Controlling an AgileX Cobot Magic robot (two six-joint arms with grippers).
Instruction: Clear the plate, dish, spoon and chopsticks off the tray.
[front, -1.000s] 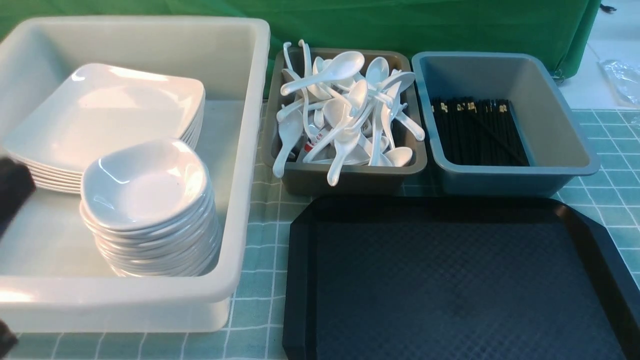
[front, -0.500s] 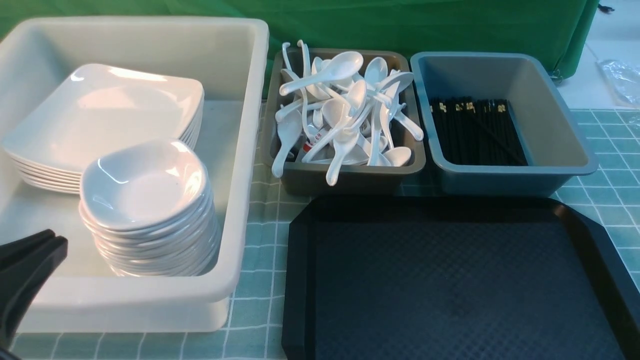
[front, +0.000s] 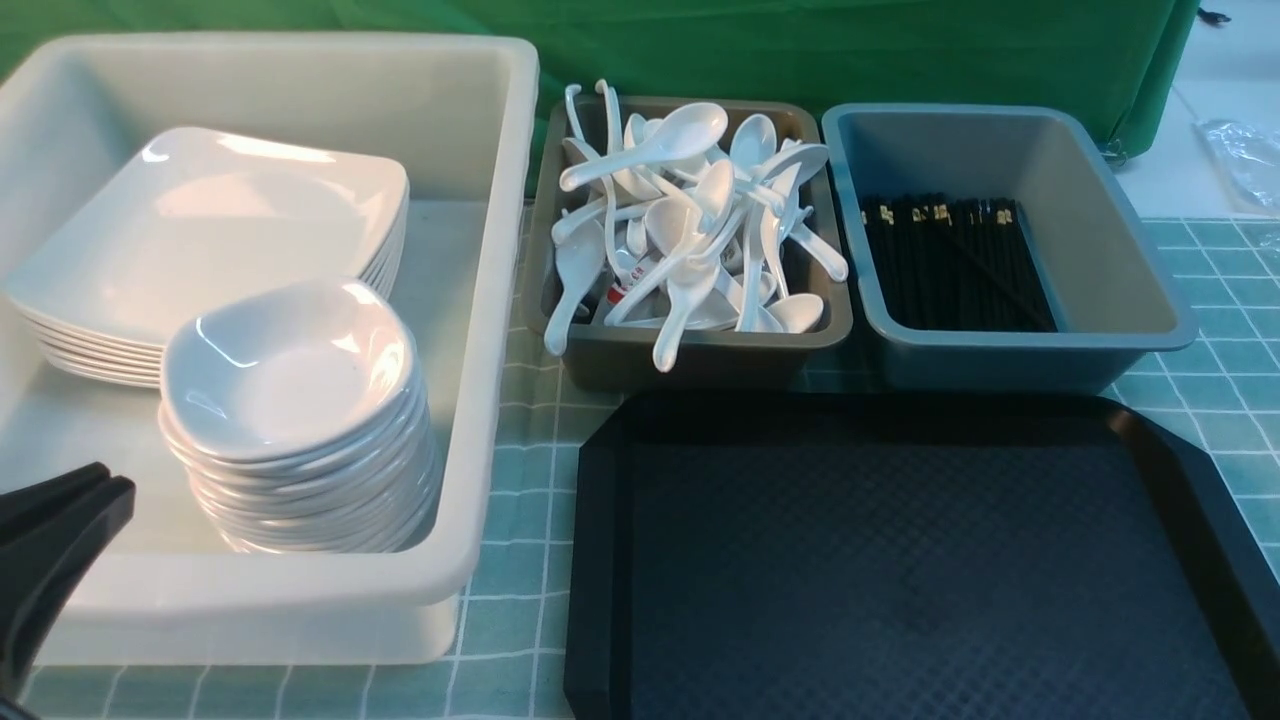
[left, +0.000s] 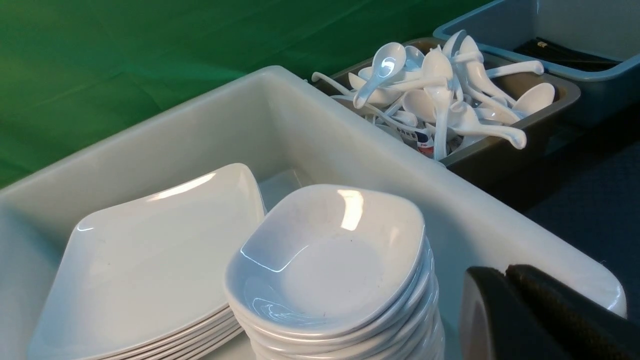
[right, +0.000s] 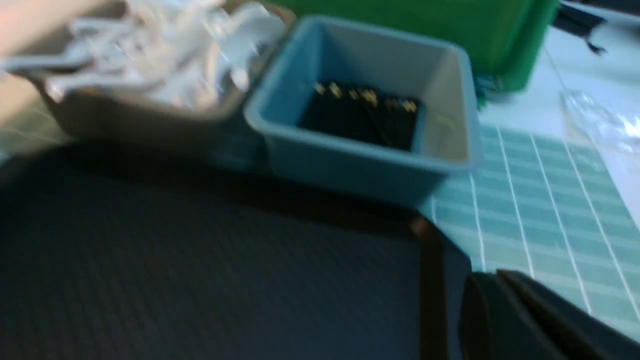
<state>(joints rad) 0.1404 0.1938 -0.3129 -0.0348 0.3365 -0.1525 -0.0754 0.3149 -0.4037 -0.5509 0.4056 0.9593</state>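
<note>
left fingers (front: 95, 485) pressed together, holding nothing, beside white tub (front: 300, 600) | right fingers (right: 500, 280) also together, empty, over tray (front: 900, 560) rim | plate (front: 220, 220), dish (front: 290, 365) stacked in tub; spoon (front: 680, 140), chopsticks (front: 950, 260) sorted into grey tubs, so tray bare on counter (front: 520, 520)

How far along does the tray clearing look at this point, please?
It looks finished. The tray holds nothing. Plates and dishes sit stacked in the white tub, spoons fill the brown bin, and chopsticks lie in the blue-grey bin. The left end effector is shut and empty near the tub's front edge; nothing visible remains.
</note>
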